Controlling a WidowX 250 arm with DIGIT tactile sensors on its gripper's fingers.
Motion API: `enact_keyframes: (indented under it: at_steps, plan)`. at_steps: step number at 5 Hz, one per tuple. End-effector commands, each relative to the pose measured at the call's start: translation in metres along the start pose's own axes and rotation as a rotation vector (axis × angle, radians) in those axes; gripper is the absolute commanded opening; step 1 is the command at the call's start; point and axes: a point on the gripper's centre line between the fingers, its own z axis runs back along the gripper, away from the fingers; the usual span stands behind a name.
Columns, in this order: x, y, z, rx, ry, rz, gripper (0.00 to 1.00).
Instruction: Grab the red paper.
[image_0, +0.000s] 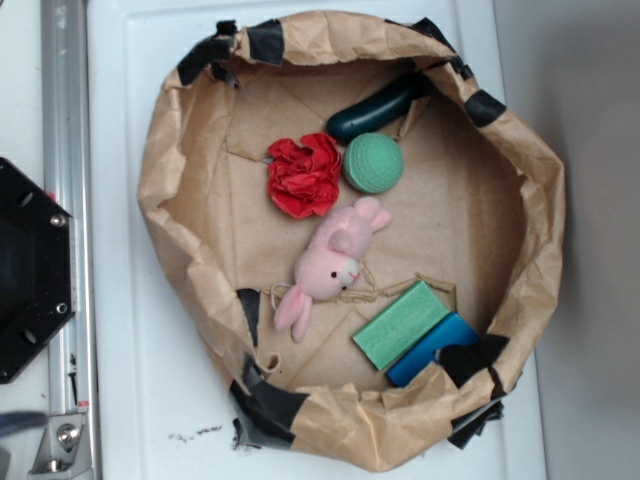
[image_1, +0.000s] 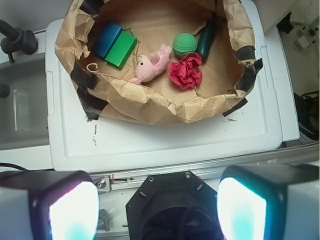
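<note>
The red paper (image_0: 304, 176) lay inside the brown paper nest (image_0: 180, 150) on the white surface (image_0: 130, 400), toward 11 o'clock from the nest's middle in the exterior view; the green ball (image_0: 373, 162) sat just beside it at 3 o'clock, the pink bunny (image_0: 330, 262) near at 5 o'clock; the hand (image_1: 157, 200) hung open and empty, well apart from the nest; the approach seemed not yet begun; the next move probably called for reaching over the wall and descending without catching the ball.

The gripper (image_1: 157, 205) was seen only in the wrist view, held high with its camera looking downward. Both fingers (image_1: 242, 205) stood wide apart at the lower frame edge, with nothing between them.
</note>
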Motion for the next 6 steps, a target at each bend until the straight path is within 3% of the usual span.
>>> enact_keyframes:
  at_steps: [1,2,3,4,5,6]
  plan:
    - [0.000,0.000,0.000,0.000,0.000,0.000,1.00]
    - [0.039,0.003,-0.032,0.176,0.152,-0.013,1.00]
    - [0.087,0.013,-0.073,0.256,0.059,-0.232,1.00]
    - [0.119,0.021,-0.123,0.195,-0.047,-0.349,1.00]
    - [0.116,0.029,-0.172,0.164,0.025,-0.431,1.00]
    - [0.114,0.051,-0.195,0.132,-0.040,-0.241,1.00]
